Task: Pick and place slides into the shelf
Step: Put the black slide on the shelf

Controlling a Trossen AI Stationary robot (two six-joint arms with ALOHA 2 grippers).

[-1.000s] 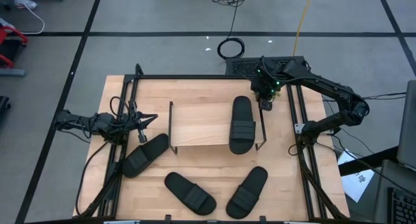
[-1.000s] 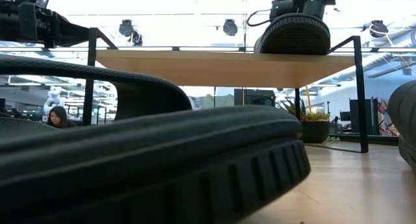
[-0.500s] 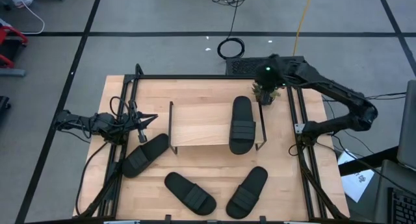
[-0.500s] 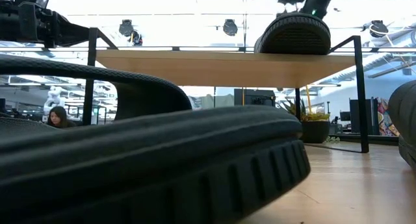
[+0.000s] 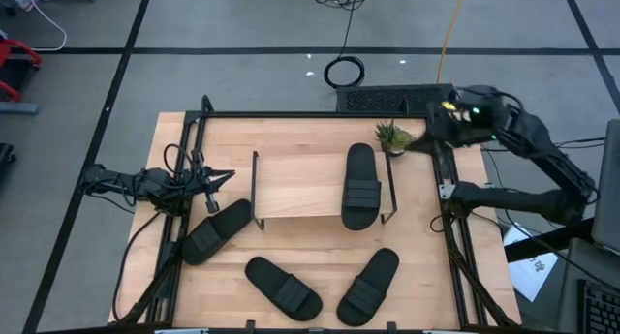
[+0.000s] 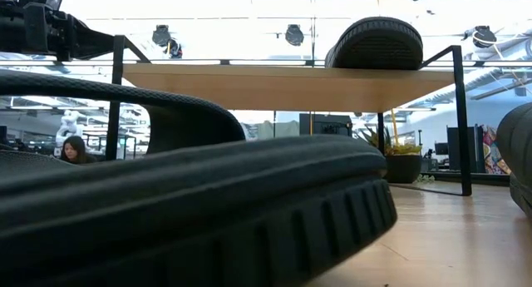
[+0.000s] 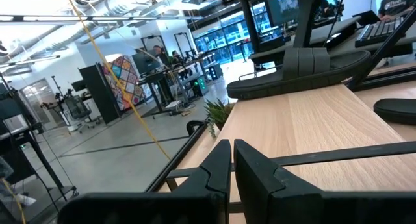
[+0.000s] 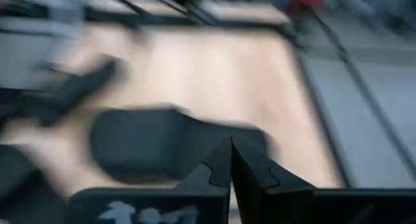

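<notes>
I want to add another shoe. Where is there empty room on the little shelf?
The shelf top is bare on its whole left part, from its left edge to the one slide lying at its right end. The table's front is crowded: three slides lie there. The back strip behind the shelf is bare up to the small plant.

floor (image 5: pixel 242 73): grey, black tape lines | ceiling lights (image 6: pixel 293 33), perhaps spotlights

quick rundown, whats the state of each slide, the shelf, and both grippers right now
slide on shelf: lying flat on the shelf's right end
three other slides: on the table, not shelved
shelf: upright, left part bare
left gripper: shut, empty, at the table's left edge
right gripper: shut, empty, off the table's right rear corner
</notes>
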